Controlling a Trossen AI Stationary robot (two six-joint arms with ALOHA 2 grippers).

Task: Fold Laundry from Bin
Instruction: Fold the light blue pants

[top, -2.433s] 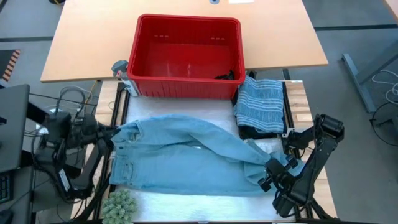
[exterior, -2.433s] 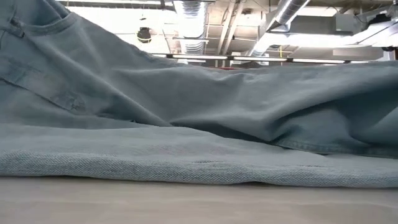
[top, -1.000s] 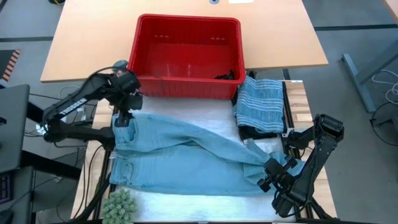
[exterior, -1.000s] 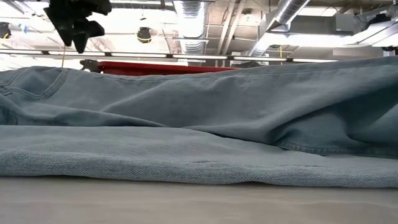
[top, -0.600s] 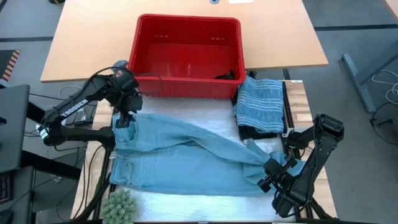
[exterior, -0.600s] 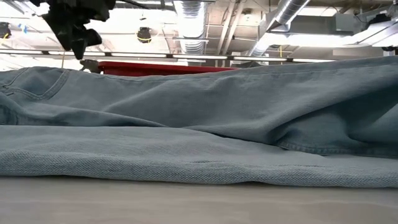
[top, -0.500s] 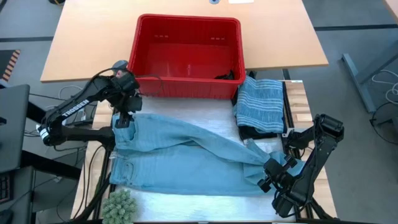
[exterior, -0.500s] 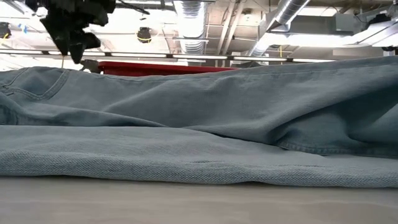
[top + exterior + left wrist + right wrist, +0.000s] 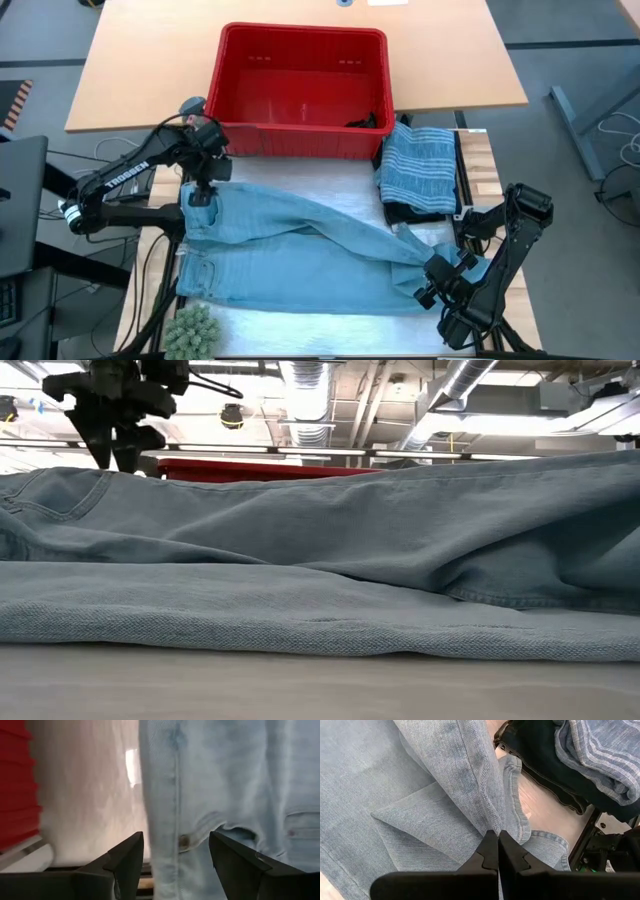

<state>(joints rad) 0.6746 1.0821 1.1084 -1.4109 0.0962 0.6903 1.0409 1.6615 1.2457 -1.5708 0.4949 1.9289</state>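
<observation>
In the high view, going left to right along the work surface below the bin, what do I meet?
Left gripper → light blue jeans → right gripper; the folded striped garment lies farther back on the right.

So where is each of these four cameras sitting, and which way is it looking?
High view: above the table, looking straight down on the bin, jeans and both arms.
Low view: at tabletop height, looking level across the jeans; the left gripper hangs at upper left.
Left wrist view: on the left arm, looking past its open fingers at the jeans' waistband.
Right wrist view: on the right arm; the right gripper, shut, rests on a trouser leg.
All four views share the jeans.
</observation>
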